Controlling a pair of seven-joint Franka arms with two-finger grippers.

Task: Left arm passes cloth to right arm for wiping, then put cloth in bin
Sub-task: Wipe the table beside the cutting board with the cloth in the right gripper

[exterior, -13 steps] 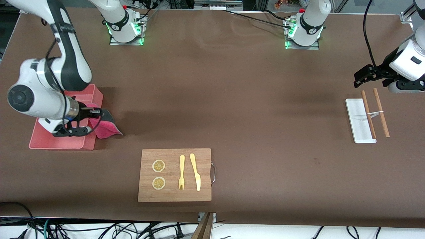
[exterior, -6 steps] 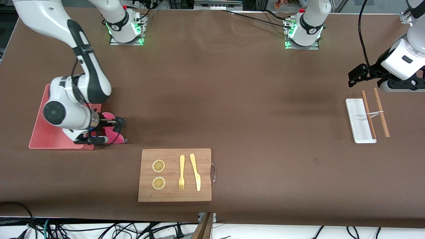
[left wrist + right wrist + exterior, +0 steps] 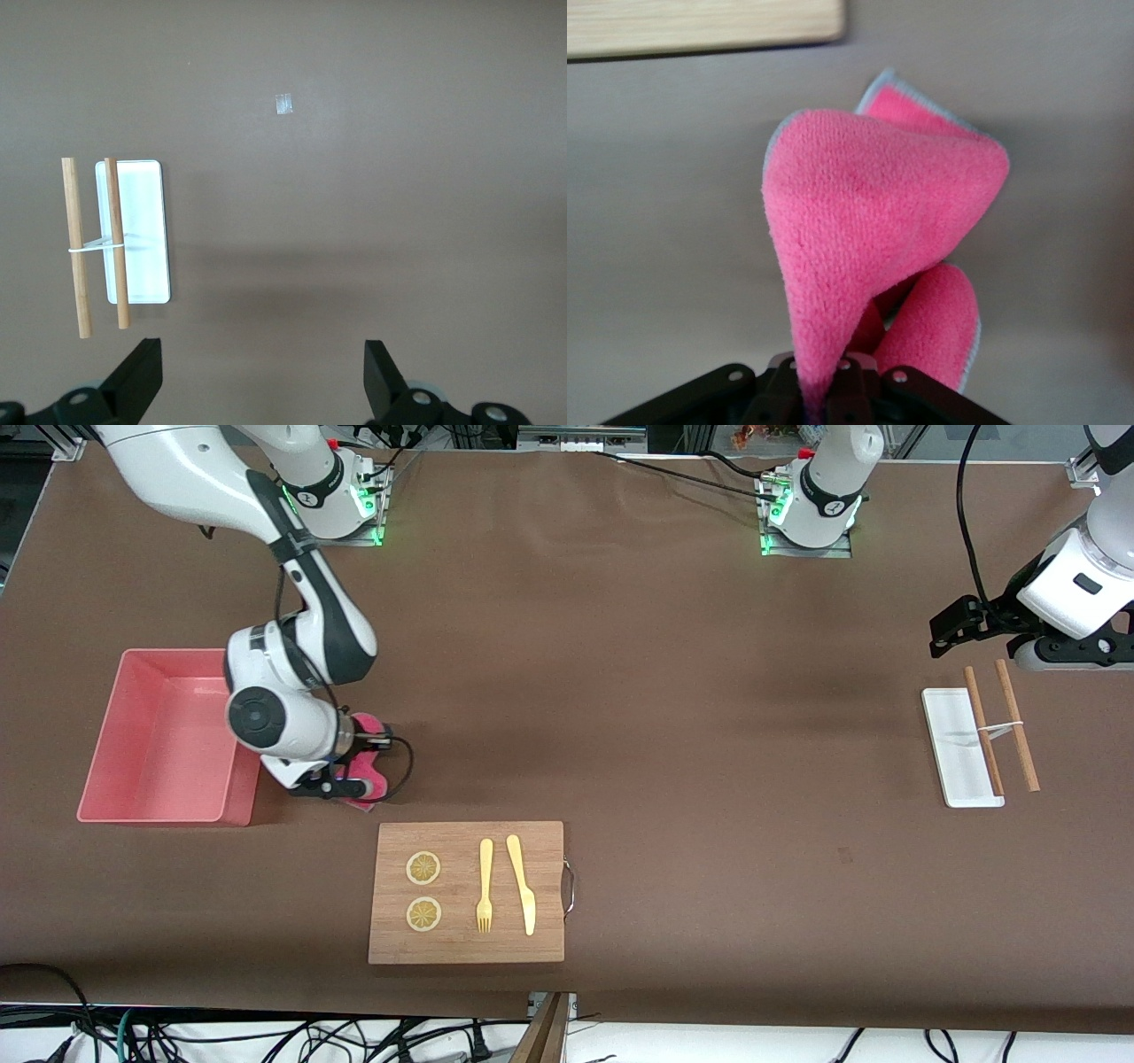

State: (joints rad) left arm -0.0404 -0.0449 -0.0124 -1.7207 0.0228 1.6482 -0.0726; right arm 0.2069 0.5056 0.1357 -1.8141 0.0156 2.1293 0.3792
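My right gripper (image 3: 379, 746) is shut on the crimson-pink cloth (image 3: 367, 772), low over the table beside the bin, just past the cutting board's corner. In the right wrist view the cloth (image 3: 868, 204) hangs folded from the shut right gripper (image 3: 824, 376). The light pink bin (image 3: 168, 657) stands empty at the right arm's end of the table. My left gripper (image 3: 941, 633) is open and empty, waiting above the table near the white tray; in the left wrist view the left gripper (image 3: 263, 354) has its jaws wide apart over bare table.
A wooden cutting board (image 3: 549, 841) with two lemon slices, a fork and a knife lies near the front camera; its edge shows in the right wrist view (image 3: 700, 22). A small white tray (image 3: 952, 753) and tied wooden sticks (image 3: 1001, 722) lie at the left arm's end.
My right arm has carried the cloth away from the bin toward the table's middle, and the bin now shows almost whole. The left arm shifted a little at first, then held still.
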